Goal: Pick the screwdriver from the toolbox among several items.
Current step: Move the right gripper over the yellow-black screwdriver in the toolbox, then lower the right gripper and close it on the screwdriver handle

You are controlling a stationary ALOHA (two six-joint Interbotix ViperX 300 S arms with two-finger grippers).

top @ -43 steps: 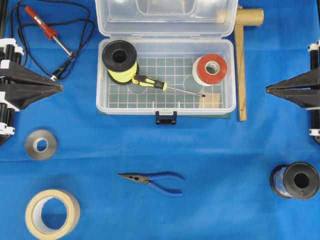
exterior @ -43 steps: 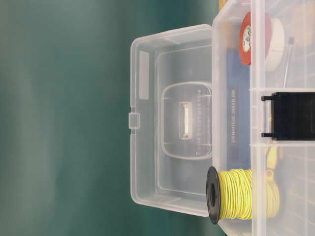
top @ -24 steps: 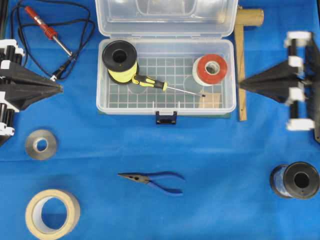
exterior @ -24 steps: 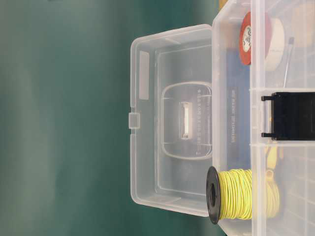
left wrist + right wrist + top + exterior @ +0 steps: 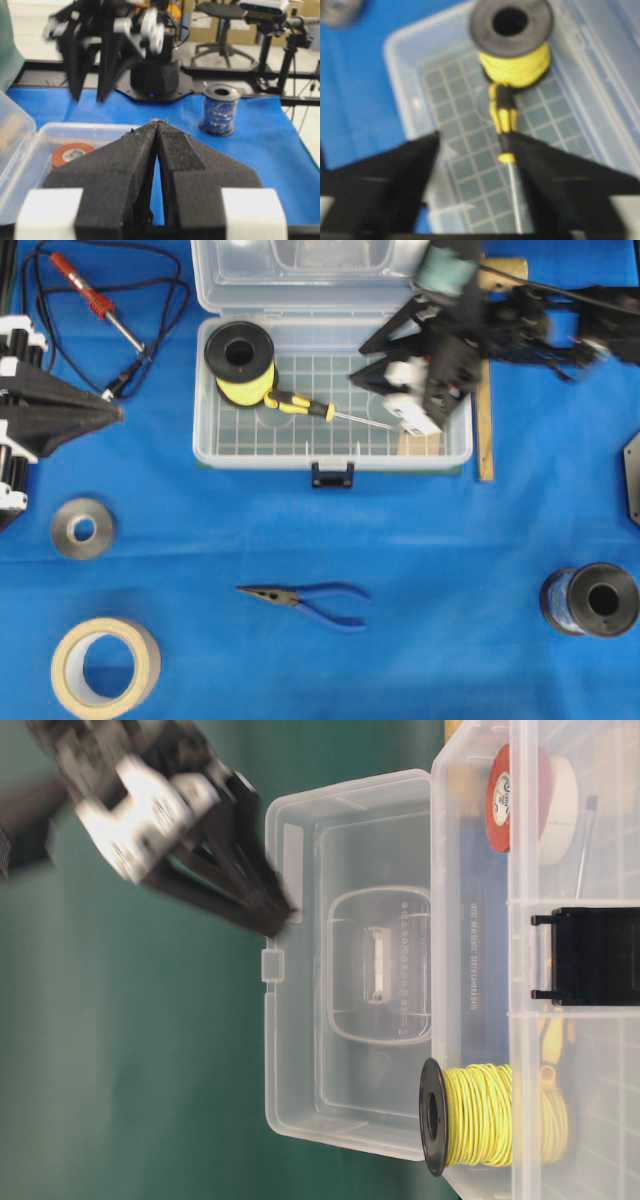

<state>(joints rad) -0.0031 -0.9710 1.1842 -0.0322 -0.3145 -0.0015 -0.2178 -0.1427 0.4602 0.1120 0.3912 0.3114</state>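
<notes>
Screwdriver [image 5: 300, 405] lies in toolbox [image 5: 210, 445], beside spool [image 5: 240, 362].

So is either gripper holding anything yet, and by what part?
Nothing is held. The right gripper is open above the toolbox, with the screwdriver lying untouched between its fingers in view. The left gripper is shut and empty.

The screwdriver [image 5: 298, 405] lies flat on the gridded floor of the toolbox [image 5: 208, 445], untouched. Its chunky yellow-and-black handle butts against the black spool of yellow wire [image 5: 240, 365]; its thin silver shaft runs back toward me, between my spread right fingers [image 5: 395, 170]. The box is clear plastic, lid hinged open, black latch at front. The red-and-white tape roll [image 5: 528, 795] sits beneath my wrist.
</notes>
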